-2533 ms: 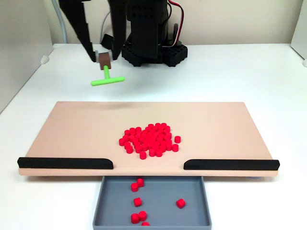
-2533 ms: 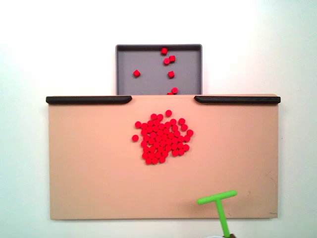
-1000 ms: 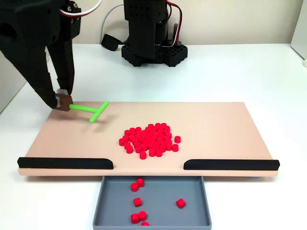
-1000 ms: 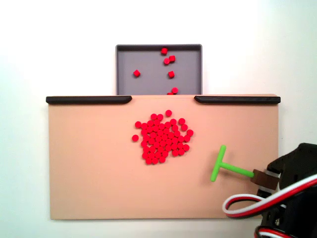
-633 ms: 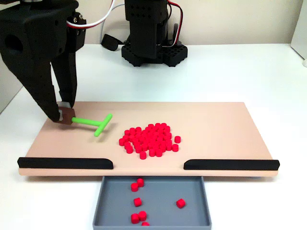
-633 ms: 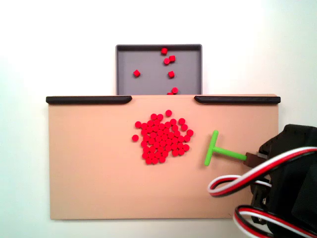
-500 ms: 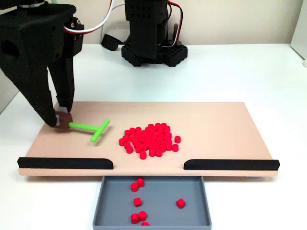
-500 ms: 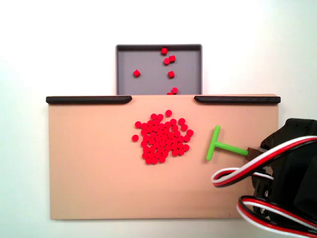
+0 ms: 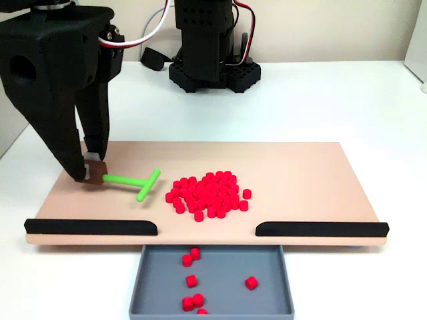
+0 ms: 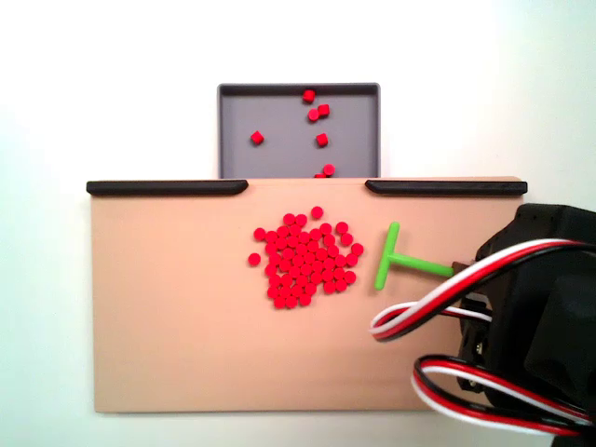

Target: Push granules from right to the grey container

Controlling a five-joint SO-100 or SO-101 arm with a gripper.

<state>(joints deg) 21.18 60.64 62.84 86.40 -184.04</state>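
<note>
The black gripper (image 9: pixel 92 170) comes down at the left side in a fixed view that looks across the table. Its two fingers are pressed on a small brown block (image 9: pixel 94 171), and a green T-shaped stick (image 9: pixel 137 182) pokes out of that block. So the gripper is clamped on the stick's brown end. The stick lies low over the tan board (image 9: pixel 300 173), and its crossbar is just beside the left edge of the red pile, with a small gap between them.

The granules (image 9: pixel 208 194) sit in one big heap near the middle of the board. A few more lie in the grey container (image 9: pixel 273 293), which sits in front of the board, under the gap between two black strips (image 9: pixel 91 227).

The fixed view from above shows other things. There the grey container (image 10: pixel 279 149) is at the top and the pile of granules (image 10: pixel 305 261) is below it. The green T-shaped stick (image 10: pixel 398 258) is on the right of the pile. The arm is a big black shape in the lower right corner, with red, white and black wires (image 10: pixel 438 298) looping over it. The wires and the arm hide the fingers there, so that view cannot tell how they hold the stick. It does show the whole tan board (image 10: pixel 186 345) as a flat rectangle, with the pile a little above its middle.
</note>
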